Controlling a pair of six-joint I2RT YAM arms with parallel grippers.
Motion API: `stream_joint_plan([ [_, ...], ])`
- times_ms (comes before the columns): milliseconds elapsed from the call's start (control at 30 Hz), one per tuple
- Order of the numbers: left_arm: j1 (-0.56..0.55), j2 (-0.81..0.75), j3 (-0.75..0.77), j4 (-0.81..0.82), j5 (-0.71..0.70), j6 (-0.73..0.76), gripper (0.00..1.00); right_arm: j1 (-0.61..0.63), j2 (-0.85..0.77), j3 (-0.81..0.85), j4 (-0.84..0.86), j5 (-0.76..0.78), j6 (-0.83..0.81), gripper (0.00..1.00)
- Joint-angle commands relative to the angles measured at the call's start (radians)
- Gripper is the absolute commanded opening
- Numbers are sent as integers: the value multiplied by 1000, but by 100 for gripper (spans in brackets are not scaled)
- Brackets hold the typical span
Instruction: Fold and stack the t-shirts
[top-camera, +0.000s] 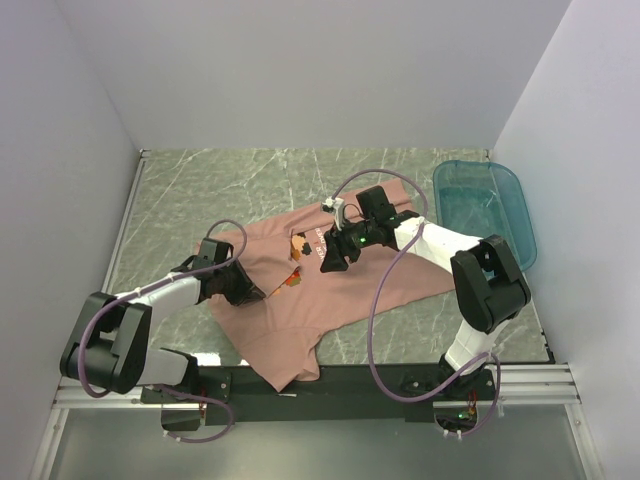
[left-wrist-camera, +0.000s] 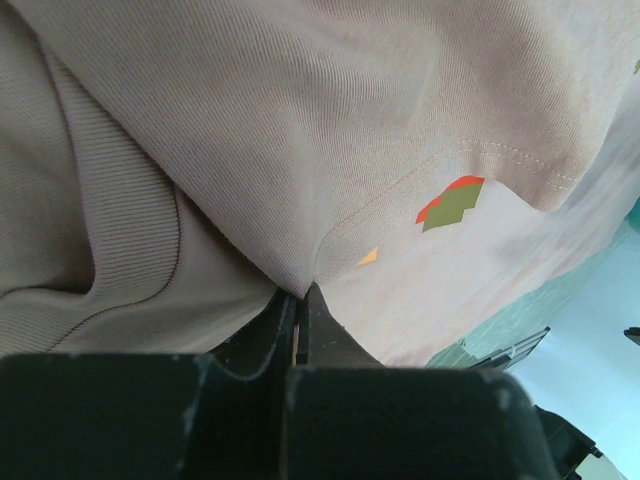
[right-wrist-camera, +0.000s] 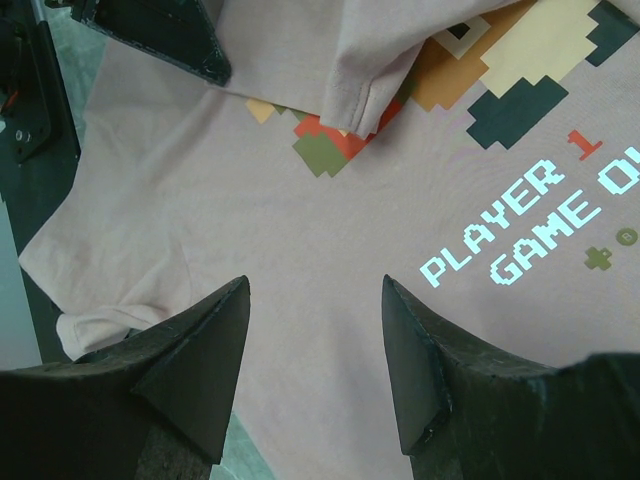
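Observation:
The dusty-pink t-shirt lies rumpled across the middle of the green table, its pixel print and pale blue text face up. My left gripper is shut on a pinched fold of the shirt at its left side, near the ribbed collar. A sleeve hem lies folded over part of the print. My right gripper is open and empty, hovering over the chest; its fingers straddle bare pink cloth below the print.
A translucent teal plastic tub stands at the back right of the table. The shirt's lower corner hangs over the front edge onto the black rail. White walls close in the sides and back.

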Motion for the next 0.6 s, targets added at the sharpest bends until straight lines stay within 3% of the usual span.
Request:
stream_joint_plan([
  [0,-6,-33,28,-6,-16,15,0,0,7,33,1,-26,-5,62],
  [233,-6,-63,47,-42,-22,28,1,0,6,32,0,-29,-6,62],
  [567,-6,-48,63,-79,-33,55,16,-2,5,32,-2,-34,-8,62],
])
